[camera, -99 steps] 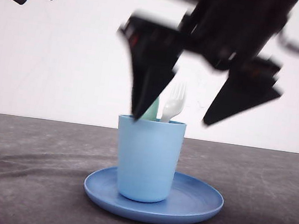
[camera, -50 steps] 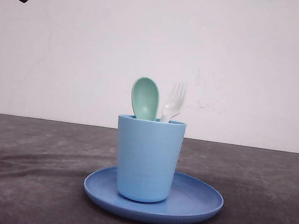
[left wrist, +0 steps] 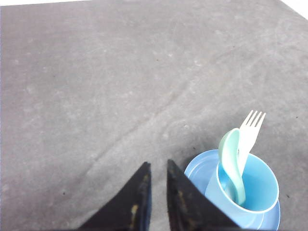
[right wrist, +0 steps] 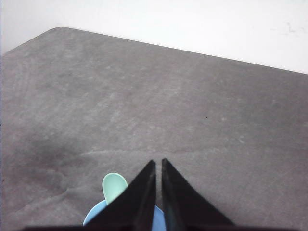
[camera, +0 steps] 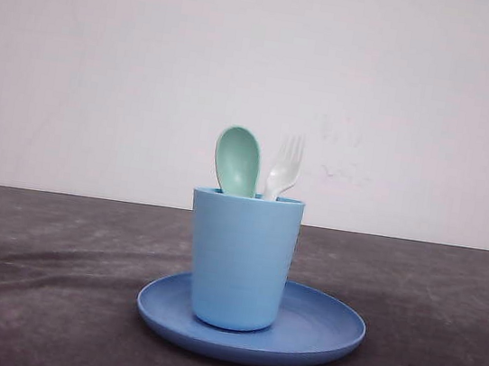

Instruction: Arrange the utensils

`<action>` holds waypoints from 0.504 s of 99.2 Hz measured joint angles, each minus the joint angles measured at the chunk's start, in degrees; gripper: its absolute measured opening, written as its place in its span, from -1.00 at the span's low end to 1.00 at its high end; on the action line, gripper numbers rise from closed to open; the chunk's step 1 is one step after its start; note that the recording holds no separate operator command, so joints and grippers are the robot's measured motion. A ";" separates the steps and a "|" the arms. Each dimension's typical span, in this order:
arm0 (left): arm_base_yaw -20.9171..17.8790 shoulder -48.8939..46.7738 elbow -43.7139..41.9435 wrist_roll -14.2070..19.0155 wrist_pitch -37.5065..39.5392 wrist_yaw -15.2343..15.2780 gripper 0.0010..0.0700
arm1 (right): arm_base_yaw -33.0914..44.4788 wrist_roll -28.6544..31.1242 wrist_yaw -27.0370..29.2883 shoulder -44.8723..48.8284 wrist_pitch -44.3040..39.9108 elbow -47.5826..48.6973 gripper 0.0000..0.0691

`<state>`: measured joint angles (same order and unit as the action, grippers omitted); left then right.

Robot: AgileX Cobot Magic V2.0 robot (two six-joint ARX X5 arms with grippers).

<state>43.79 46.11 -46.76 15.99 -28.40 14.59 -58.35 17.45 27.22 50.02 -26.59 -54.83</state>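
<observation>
The mint-green spoon (camera: 238, 160) and white fork (camera: 284, 167) stand handle-down in the light blue cup (camera: 241, 260), long axes near upright, bowl and tines pointing up, the spoon left of the fork. The cup sits on the round blue plate (camera: 324, 326) on the grey table (camera: 30, 280). The left gripper (left wrist: 157, 169) and right gripper (right wrist: 158, 165) hang above, each with its fingers nearly together, seemingly holding nothing.

We're looking at a plain white wall (camera: 402, 96), evenly lit, with a few faint marks. Below it, a dark grey table (camera: 39, 282) with a mottled, streaky surface spreads across.
</observation>
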 joint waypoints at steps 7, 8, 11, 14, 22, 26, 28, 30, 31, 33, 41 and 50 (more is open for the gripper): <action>0.00 0.00 0.00 0.00 0.42 0.02 -0.96 | 0.00 -0.07 0.68 0.00 0.22 0.00 -0.98; 0.00 0.00 0.00 0.00 0.39 0.02 -0.96 | 0.00 -0.07 0.87 0.00 0.22 0.00 -0.98; 0.00 0.00 0.00 0.00 0.35 0.00 -0.96 | -0.02 -0.07 1.09 0.00 0.20 0.00 -0.99; 0.00 0.00 0.00 0.00 0.35 0.02 -0.96 | -0.02 -0.07 1.14 0.00 0.22 0.00 -0.99; 0.00 0.00 0.00 0.00 0.37 0.02 -0.96 | -0.04 -0.07 1.14 0.00 0.22 0.00 -0.99; 0.00 0.00 0.00 0.00 0.35 0.02 -0.96 | -0.04 -0.07 1.14 0.00 0.22 0.00 -0.99; 0.00 0.00 0.00 0.00 0.35 0.02 -0.96 | -0.04 -0.07 1.14 0.00 0.22 0.00 -0.99; 0.00 0.00 0.00 0.00 0.37 0.02 -0.96 | -0.04 -0.07 1.14 0.00 0.22 0.00 -0.99; 0.00 0.00 0.00 0.00 0.37 0.02 -0.96 | -0.04 -0.07 1.11 0.00 0.22 0.00 -0.99; 0.00 0.00 0.00 0.00 0.37 0.02 -0.96 | -0.04 -0.07 1.14 0.00 0.22 0.00 -0.99; 0.00 0.00 0.00 0.00 0.37 0.02 -0.96 | -0.04 -0.07 1.22 0.00 0.22 0.00 -0.99; 0.00 0.00 0.00 0.00 0.37 0.02 -0.96 | -0.04 -0.07 1.25 0.00 0.22 0.00 -0.99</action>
<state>43.79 46.11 -46.76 15.99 -28.03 14.61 -58.39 17.39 28.47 50.02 -26.37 -54.83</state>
